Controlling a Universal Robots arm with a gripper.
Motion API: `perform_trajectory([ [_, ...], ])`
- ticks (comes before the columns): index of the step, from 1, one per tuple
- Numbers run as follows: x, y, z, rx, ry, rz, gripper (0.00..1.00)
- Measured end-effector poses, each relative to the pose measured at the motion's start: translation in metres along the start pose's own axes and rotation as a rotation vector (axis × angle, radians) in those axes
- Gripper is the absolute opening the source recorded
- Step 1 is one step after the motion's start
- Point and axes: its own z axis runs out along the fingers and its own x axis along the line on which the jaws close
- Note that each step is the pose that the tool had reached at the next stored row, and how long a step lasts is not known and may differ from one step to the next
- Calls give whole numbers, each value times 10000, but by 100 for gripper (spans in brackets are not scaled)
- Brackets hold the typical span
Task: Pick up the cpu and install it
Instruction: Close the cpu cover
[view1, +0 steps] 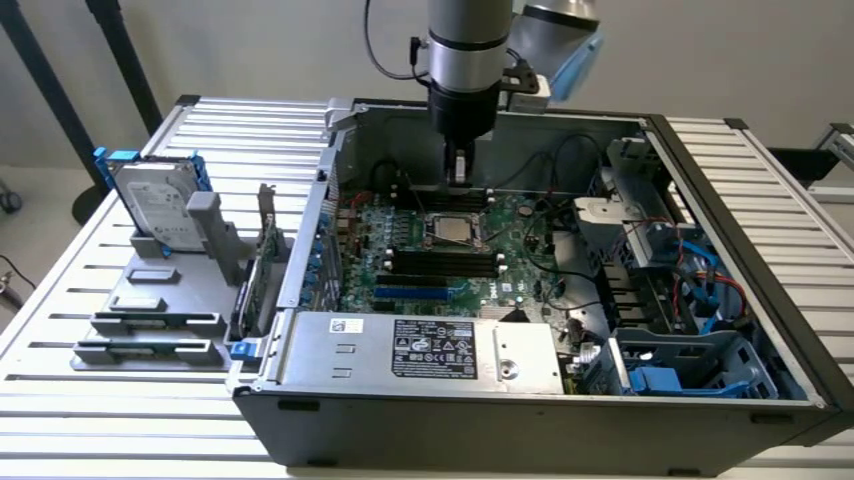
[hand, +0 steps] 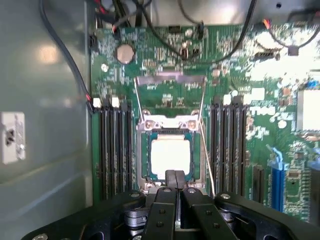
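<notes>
The cpu (hand: 170, 155), a small square chip with a silvery top, lies flat in the socket on the green motherboard (hand: 165, 50). In the exterior view the cpu (view1: 454, 228) sits mid-board inside the open computer case. My gripper (hand: 175, 176) hangs just above the chip's near edge, its black fingers pressed together with nothing between them. In the exterior view the gripper (view1: 458, 178) points straight down over the socket, a short way above it. The socket's hinged metal frame (hand: 170, 92) stands lifted beyond the chip.
Black memory slots (hand: 115, 145) flank the socket on both sides, and black cables (hand: 65, 55) run along the case wall. A power supply (view1: 427, 350) fills the case front. Outside, on the exterior view's left, a hard drive in a blue bracket (view1: 158, 205) stands on a grey rack (view1: 147, 330).
</notes>
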Motion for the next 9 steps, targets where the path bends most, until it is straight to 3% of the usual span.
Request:
perform_trajectory([
  [3, 4, 138, -63, 45, 3, 1, 11],
  [9, 10, 412, -72, 74, 29, -18, 11],
])
